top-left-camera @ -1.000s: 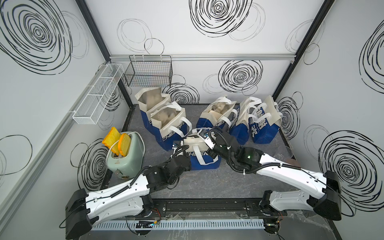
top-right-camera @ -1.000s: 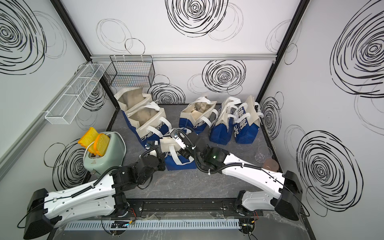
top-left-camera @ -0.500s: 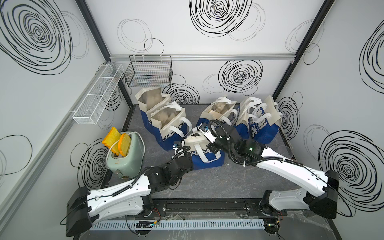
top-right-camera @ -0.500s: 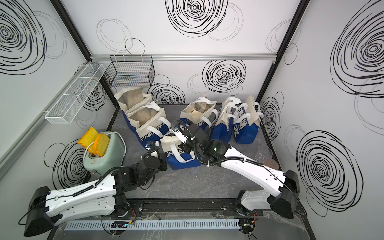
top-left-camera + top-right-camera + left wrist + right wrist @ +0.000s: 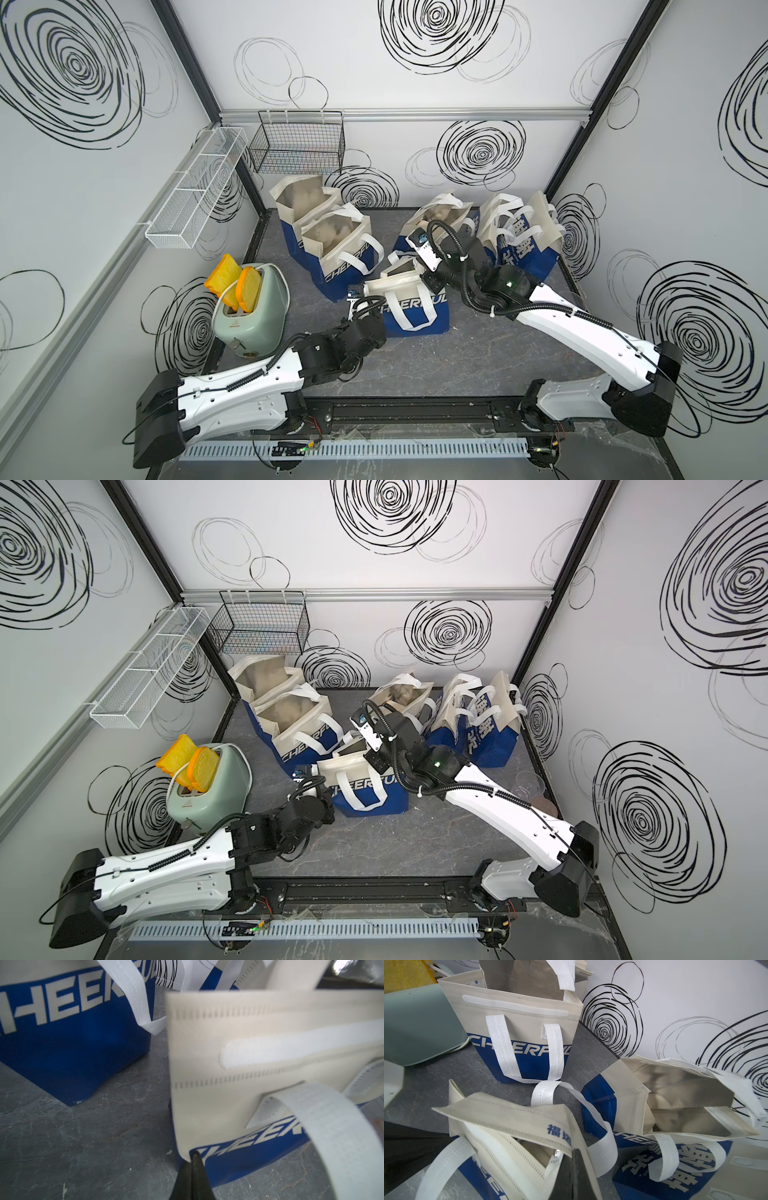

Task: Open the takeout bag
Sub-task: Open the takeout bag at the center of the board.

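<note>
The takeout bag (image 5: 415,309) (image 5: 365,791), cream above and blue below with white handles, stands mid-table. My left gripper (image 5: 365,302) (image 5: 328,789) sits low at its left side, shut on the corner of the cream front panel (image 5: 239,1064); the black fingertips (image 5: 195,1155) pinch that edge. My right gripper (image 5: 428,279) (image 5: 374,759) is over the bag's far right corner, shut on the back rim (image 5: 508,1118). Between the two held sides the mouth gapes, showing a silvery, foil-lined inside (image 5: 537,1153).
Two open bags (image 5: 328,245) stand back left, another (image 5: 436,216) right behind the right wrist, and several more (image 5: 519,241) back right. A green toaster with bread (image 5: 249,307) stands left. Wire baskets (image 5: 299,145) hang on the walls.
The right gripper has drawn the back rim away from the front panel, and the bag's mouth has spread wider. The left gripper keeps its hold on the front corner.
</note>
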`<state>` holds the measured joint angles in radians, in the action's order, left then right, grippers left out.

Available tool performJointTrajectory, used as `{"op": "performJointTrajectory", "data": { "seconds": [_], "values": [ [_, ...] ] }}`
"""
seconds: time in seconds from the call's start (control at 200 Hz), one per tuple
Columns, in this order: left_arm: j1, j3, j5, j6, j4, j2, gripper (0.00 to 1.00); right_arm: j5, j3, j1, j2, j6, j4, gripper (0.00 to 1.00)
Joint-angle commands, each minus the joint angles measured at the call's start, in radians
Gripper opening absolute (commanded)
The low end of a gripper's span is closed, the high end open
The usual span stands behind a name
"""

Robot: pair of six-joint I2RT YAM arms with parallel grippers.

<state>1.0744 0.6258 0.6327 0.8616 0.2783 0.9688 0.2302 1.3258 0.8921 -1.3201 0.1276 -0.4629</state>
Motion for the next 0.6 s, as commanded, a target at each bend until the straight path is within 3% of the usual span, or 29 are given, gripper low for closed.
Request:
{"op": "performJointTrajectory", "data": {
  "seconds": [0.0, 0.075, 0.13, 0.26, 0.415, 0.595],
  "values": [
    [0.004, -0.018, 0.035, 0.009, 0.271, 0.025, 0.0, 0.12, 0.083, -0.041, 0.029, 0.015, 0.093, 0.0],
    [0.006, -0.007, 0.035, 0.008, 0.27, 0.017, 0.0, 0.087, 0.09, -0.041, 0.033, 0.01, 0.079, 0.01],
    [0.007, 0.001, 0.032, 0.007, 0.262, 0.009, 0.0, 0.059, 0.089, -0.041, 0.041, -0.011, 0.061, 0.19],
    [0.007, 0.031, 0.027, -0.003, 0.245, -0.002, 0.0, -0.048, 0.002, -0.034, 0.122, -0.066, 0.08, 0.38],
    [0.007, 0.056, 0.032, -0.009, 0.241, 0.0, 0.0, -0.106, -0.149, -0.019, 0.261, -0.134, 0.119, 0.38],
    [0.014, 0.064, 0.043, -0.016, 0.233, -0.011, 0.0, 0.008, -0.238, 0.099, 0.351, -0.097, 0.12, 0.39]
  ]
}}
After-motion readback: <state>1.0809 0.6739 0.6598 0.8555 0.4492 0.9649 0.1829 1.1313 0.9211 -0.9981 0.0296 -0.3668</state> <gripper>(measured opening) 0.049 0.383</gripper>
